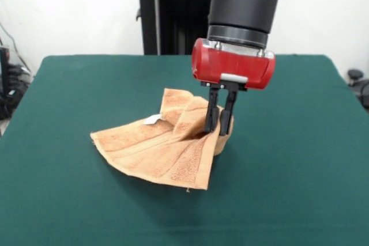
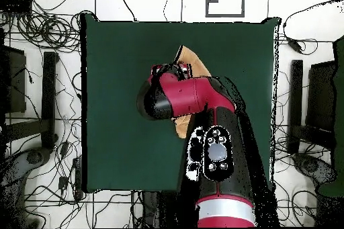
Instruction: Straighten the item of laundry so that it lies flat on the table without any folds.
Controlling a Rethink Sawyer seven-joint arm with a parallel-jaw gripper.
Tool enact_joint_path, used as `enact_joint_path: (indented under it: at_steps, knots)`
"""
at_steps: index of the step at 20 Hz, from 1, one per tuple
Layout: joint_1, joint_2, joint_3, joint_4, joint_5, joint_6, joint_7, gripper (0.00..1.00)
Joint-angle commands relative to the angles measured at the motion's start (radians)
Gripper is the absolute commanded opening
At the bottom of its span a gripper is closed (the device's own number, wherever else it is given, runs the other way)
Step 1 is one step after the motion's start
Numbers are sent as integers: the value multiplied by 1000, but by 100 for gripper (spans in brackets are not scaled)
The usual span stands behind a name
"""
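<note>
The orange-tan towel [image 1: 155, 151] lies crumpled near the middle of the green table [image 1: 300, 142]. Its left part rests on the cloth with a border band showing. Its right part is bunched and raised in folds. A small white tag [image 1: 153, 120] shows on the upper edge. My gripper [image 1: 218, 129] points down at the towel's right side, and its fingers [image 1: 211, 116] stand close together, pinched on a raised fold. In the overhead view the arm [image 2: 181, 99] covers most of the towel [image 2: 193, 62]; only its far corner and a small near piece show.
The black pedestal [image 1: 173, 15] stands behind the table's far edge. In the overhead view, cables [image 2: 40, 25] and stands lie on the floor on both sides of the table [image 2: 114, 105]. Bare green cloth surrounds the towel on all sides.
</note>
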Motion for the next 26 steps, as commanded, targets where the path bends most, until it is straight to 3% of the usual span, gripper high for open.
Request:
enact_joint_path:
  at_steps: [1, 10, 11, 22, 26]
  knots:
    - [42, -17, 65, 67, 28, 49, 85, 0]
    - [46, -5, 57, 30, 30, 76, 76, 0]
    - [48, -4, 56, 26, 32, 79, 77, 100]
    - [90, -6, -13, 34, 47, 31, 160, 100]
    - [99, -36, -27, 58, 58, 74, 155, 100]
